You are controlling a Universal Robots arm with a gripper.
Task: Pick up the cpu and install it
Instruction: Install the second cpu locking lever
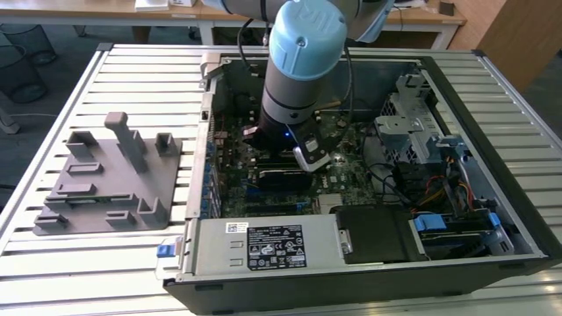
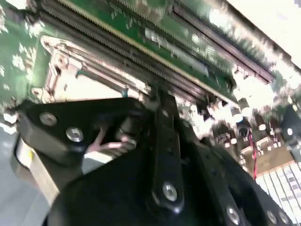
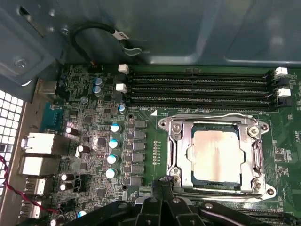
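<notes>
the tool hangs low inside the open computer case, just above the motherboard; its fingers are together. in the first wrist view the tool's black linkage sits right at the edge of the metal socket frame. the cpu lies flat inside that socket frame, its pale silvery top showing, with nothing gripping it. just beyond the socket frame run the long memory slots, and to its side stand small capacitors. outside the computer case, on the slatted worktop, sits a grey plastic tray with upright posts, well apart from the tool
</notes>
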